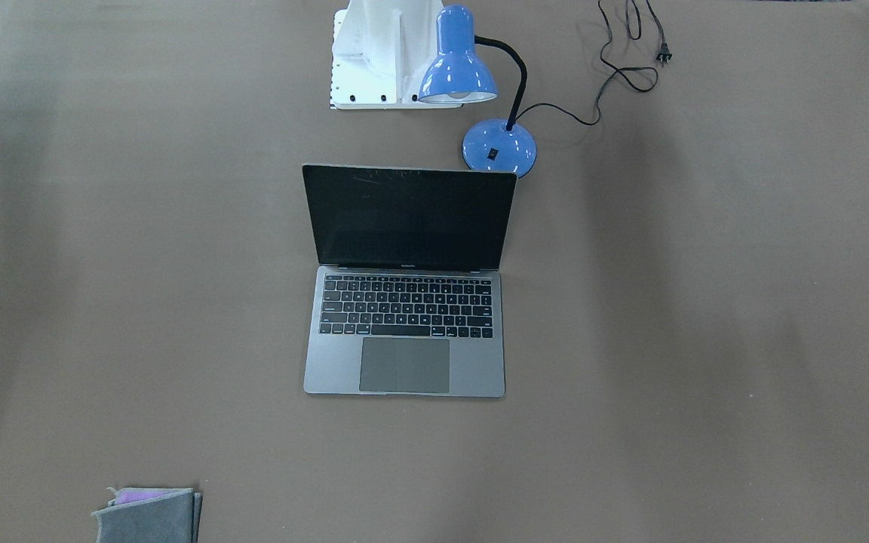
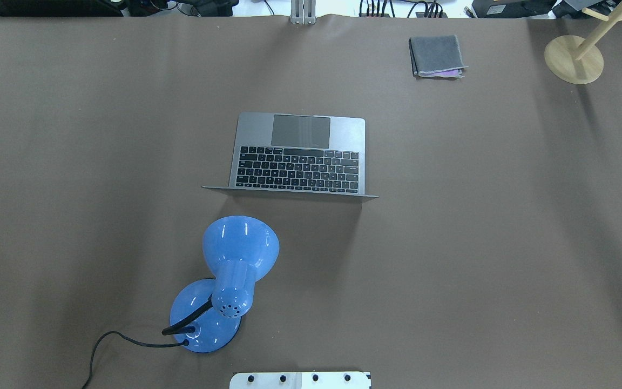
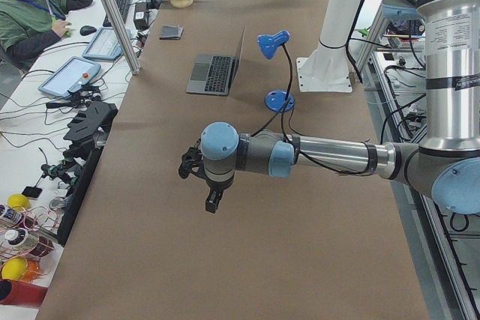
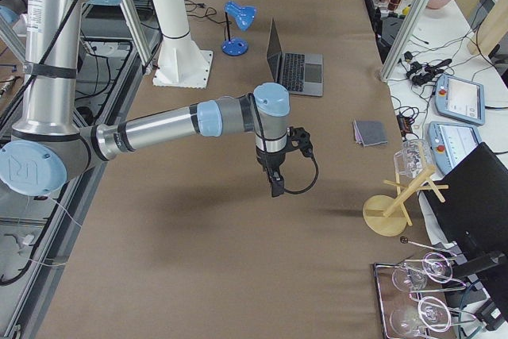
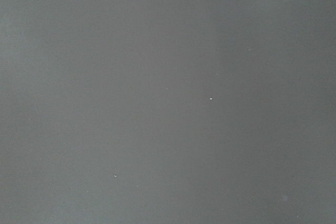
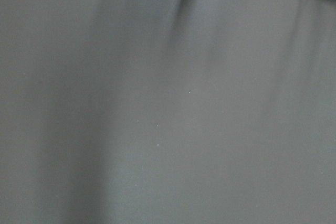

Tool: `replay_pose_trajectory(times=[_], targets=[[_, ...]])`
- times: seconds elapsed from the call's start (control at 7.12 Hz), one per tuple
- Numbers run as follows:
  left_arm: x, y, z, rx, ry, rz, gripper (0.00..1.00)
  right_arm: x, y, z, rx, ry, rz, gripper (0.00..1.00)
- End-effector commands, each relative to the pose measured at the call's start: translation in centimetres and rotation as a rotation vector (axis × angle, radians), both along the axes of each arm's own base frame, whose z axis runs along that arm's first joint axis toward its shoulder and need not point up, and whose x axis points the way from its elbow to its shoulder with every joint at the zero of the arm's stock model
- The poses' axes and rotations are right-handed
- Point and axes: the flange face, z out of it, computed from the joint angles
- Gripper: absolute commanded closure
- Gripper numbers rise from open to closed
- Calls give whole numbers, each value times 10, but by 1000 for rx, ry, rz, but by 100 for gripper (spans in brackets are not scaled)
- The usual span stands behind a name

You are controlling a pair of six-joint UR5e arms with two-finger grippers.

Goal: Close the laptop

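The space-grey laptop [image 1: 404, 332] stands open in the middle of the brown table, its black screen upright. It also shows in the overhead view [image 2: 299, 156], the exterior left view [image 3: 217, 73] and the exterior right view [image 4: 295, 69]. My left gripper [image 3: 213, 201] hangs above the table far from the laptop and shows only in the exterior left view. My right gripper [image 4: 275, 183] hangs above the table at the other end and shows only in the exterior right view. I cannot tell whether either is open or shut. The left wrist view shows only bare table, the right one also the corner of a dark object.
A blue desk lamp [image 2: 232, 270] stands just behind the laptop's lid on the robot's side, with its black cord [image 1: 627, 68] trailing off. A folded grey cloth [image 2: 436, 55] lies at the far edge. A wooden stand [image 2: 574, 58] stands at the far right corner.
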Motion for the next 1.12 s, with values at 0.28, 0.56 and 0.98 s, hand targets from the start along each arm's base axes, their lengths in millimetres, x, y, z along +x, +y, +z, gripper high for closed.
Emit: replay_pose_trajectory(times=[0.28, 0.56, 0.98], targets=[[0, -37, -33, 176, 9, -2, 1, -4, -10, -21, 54, -39, -2, 0], [0, -40, -44, 235, 9, -4, 1, -7, -10, -21, 24, -59, 25, 0], [15, -48, -64, 279, 35, -30, 7, -35, -11, -38, -36, -216, 53, 24]])
